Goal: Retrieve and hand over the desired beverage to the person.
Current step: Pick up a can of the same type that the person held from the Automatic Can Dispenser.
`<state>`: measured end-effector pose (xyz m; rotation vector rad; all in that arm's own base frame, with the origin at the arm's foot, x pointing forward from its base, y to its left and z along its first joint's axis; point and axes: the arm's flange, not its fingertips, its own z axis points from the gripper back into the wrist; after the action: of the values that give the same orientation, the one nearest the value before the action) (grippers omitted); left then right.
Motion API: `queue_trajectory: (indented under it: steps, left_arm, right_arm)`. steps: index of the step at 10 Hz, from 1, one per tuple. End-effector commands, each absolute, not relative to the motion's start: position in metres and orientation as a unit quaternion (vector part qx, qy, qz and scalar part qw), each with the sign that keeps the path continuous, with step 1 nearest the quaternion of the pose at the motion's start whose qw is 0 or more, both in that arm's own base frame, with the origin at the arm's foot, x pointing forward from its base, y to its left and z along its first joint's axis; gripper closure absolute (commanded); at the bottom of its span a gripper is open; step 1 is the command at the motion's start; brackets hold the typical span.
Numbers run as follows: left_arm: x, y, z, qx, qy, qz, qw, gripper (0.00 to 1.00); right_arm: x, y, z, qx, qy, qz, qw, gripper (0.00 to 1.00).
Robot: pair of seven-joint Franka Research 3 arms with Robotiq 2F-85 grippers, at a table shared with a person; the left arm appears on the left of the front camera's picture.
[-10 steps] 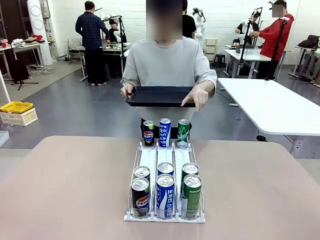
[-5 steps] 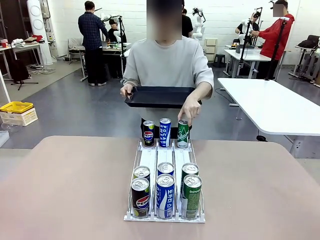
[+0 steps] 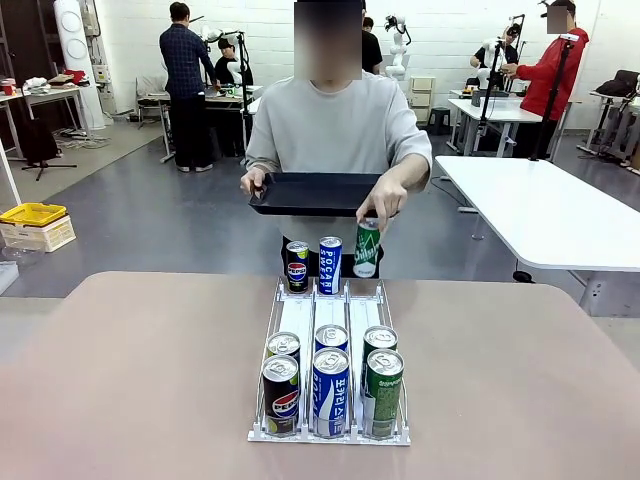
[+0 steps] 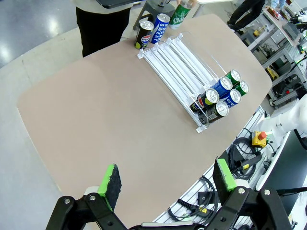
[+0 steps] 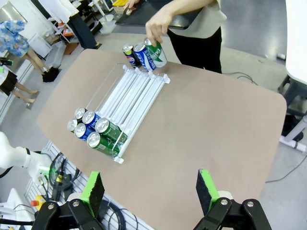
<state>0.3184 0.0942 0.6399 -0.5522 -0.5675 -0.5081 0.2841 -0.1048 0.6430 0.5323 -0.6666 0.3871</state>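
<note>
As green Sprite can (image 3: 367,250) hangs tilted in person's hand (image 3: 380,205), just above far right lane of rack (image 3: 330,310) at far edge of table (image 3: 150,360), Pepsi can (image 3: 297,267), Pocari Sweat can (image 3: 330,262) stand alongside. Jaws wide, empty: left gripper (image 4: 168,176), right gripper (image 5: 150,189).

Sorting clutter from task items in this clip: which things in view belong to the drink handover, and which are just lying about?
Part of the job: person; green can held in the person's hand; black tray; can rack; six near-end cans; two far-end cans; left gripper and right gripper, both open.
Just lying about: yellow bin on the floor; white side table.
</note>
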Motion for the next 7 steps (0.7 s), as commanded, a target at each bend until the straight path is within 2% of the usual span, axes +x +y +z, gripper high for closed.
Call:
queue_trajectory:
  steps: [1,7]
  left_arm:
    - [0.3179,0.097,0.6408,-0.27,-0.273,-0.251,0.889,0.0]
    - [0.3179,0.097,0.6408,-0.27,-0.273,-0.251,0.889,0.0]
  right_arm:
    - [0.2854,-0.1037,0.6429,0.266,-0.323,0.195,0.887,0.0]
    - [0.2854,-0.1037,0.6429,0.266,-0.323,0.195,0.887,0.0]
